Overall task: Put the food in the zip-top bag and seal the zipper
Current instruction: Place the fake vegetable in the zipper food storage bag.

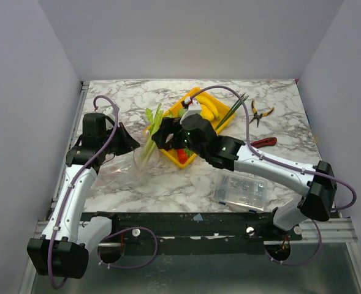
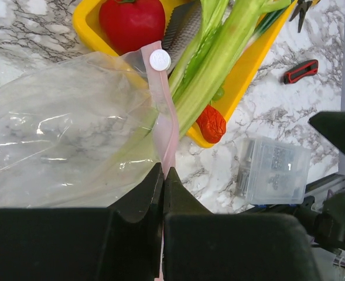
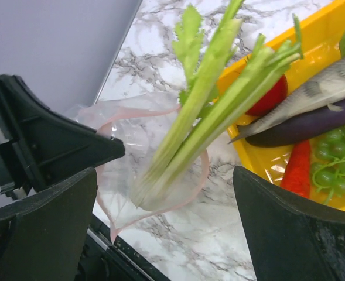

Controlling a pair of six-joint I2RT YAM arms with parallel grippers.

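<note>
My left gripper (image 2: 163, 171) is shut on the pink zipper (image 2: 167, 126) at the mouth of the zip-top bag (image 2: 61, 129), holding the mouth up and open. The white-green celery (image 3: 213, 111) leans with its pale lower end inside the mouth (image 3: 202, 170); nothing grips it. My right gripper (image 3: 166, 216) stands open just above it, fingers wide on either side. In the top view the celery (image 1: 151, 138) runs from the bag (image 1: 122, 168) toward the yellow tray (image 1: 224, 125). The tomato (image 2: 131, 23), fish (image 3: 318, 93), red pepper (image 2: 211, 123) and bananas (image 1: 208, 107) lie in the tray.
A rigid clear box of small parts (image 1: 241, 188) sits at the near right. A red utility knife (image 1: 263, 142) and yellow-handled pliers (image 1: 260, 113) lie right of the tray. A purple eggplant (image 3: 313, 130) and green grapes (image 3: 336, 155) also lie in the tray.
</note>
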